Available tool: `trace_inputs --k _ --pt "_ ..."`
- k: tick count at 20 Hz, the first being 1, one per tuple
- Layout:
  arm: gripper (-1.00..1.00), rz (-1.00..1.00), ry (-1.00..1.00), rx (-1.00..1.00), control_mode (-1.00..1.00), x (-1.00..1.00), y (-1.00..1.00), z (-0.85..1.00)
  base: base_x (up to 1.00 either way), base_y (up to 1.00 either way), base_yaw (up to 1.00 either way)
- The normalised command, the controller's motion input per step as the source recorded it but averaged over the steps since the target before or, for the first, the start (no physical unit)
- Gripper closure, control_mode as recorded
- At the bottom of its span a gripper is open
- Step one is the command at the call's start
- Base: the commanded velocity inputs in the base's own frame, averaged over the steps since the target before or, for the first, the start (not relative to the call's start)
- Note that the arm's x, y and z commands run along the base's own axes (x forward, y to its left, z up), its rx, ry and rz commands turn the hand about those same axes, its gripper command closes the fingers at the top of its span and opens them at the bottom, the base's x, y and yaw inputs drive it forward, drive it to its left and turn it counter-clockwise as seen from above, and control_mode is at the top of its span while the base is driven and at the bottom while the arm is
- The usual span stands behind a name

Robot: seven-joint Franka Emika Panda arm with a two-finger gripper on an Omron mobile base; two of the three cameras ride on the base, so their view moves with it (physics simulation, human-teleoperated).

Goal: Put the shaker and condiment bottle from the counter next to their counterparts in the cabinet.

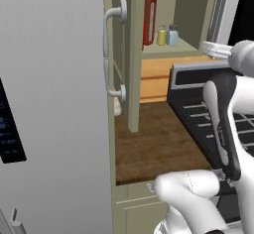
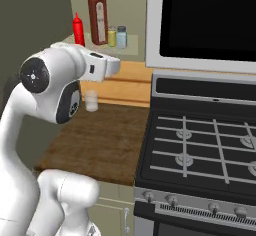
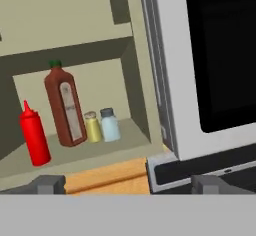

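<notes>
Condiment bottle [image 3: 34,132] plain in hand view; door-hidden left.

Shaker [image 3: 109,125] beside yellow shaker [image 3: 92,127]

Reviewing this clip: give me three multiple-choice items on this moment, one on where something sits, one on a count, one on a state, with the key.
1. Where does the small pale blue-grey shaker with a grey cap stand?
A. On the dark wood counter
B. On the beige cabinet shelf, beside the small yellow shaker
C. On the black stove

2. How many containers stand on that shelf?
A. Two
B. Four
C. Six

3. What state is the gripper in?
A. Open, holding nothing
B. Shut on the bright red squeeze bottle
C. Shut on the tall bottle

Key: 1 B, it stands right of the yellow shaker. 2 B, the red squeeze bottle, tall dark red bottle and two shakers. 3 A, the fingertips stand wide apart with nothing between them.
</notes>
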Motion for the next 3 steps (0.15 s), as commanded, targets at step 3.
trace_inputs --k 3 --pt "-1.00 0.28 0.00 0.00 -1.00 -1.00 -0.10 0.18 0.00 0.00 0.00"
